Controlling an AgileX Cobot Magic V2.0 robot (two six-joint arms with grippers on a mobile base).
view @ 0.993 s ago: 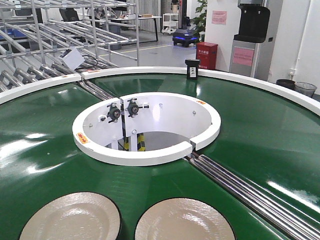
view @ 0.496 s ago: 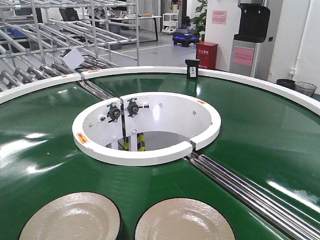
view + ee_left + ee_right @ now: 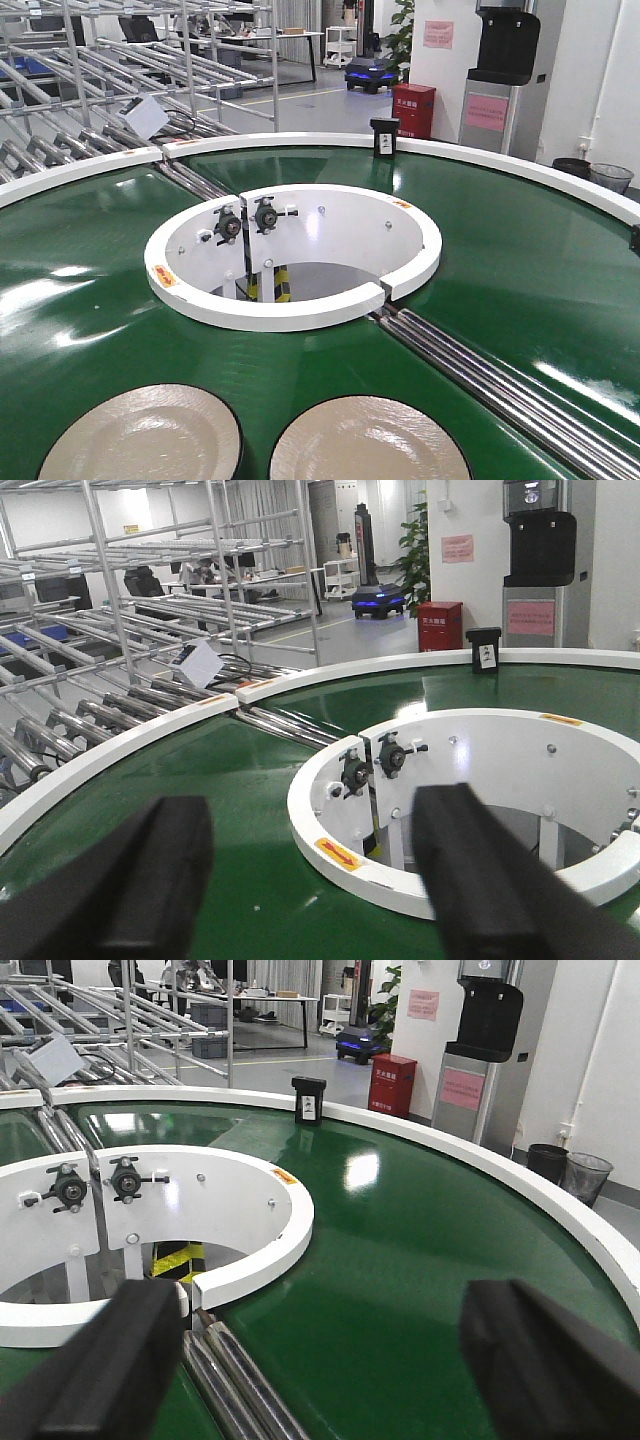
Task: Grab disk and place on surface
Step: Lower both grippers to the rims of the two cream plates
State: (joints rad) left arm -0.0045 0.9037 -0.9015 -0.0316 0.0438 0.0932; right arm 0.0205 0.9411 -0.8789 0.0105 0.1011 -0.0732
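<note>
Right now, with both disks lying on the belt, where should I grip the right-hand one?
The right disk lies flat on the green belt, shallow like a plate, so probably only its thin rim offers a pinch. Come down from above on the side away from the left disk, which crowds its other edge.

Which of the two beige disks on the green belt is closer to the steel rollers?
The right-hand disk: the steel rollers pass just beyond its right edge, while the left-hand disk lies on its far side, farther from them.
</note>
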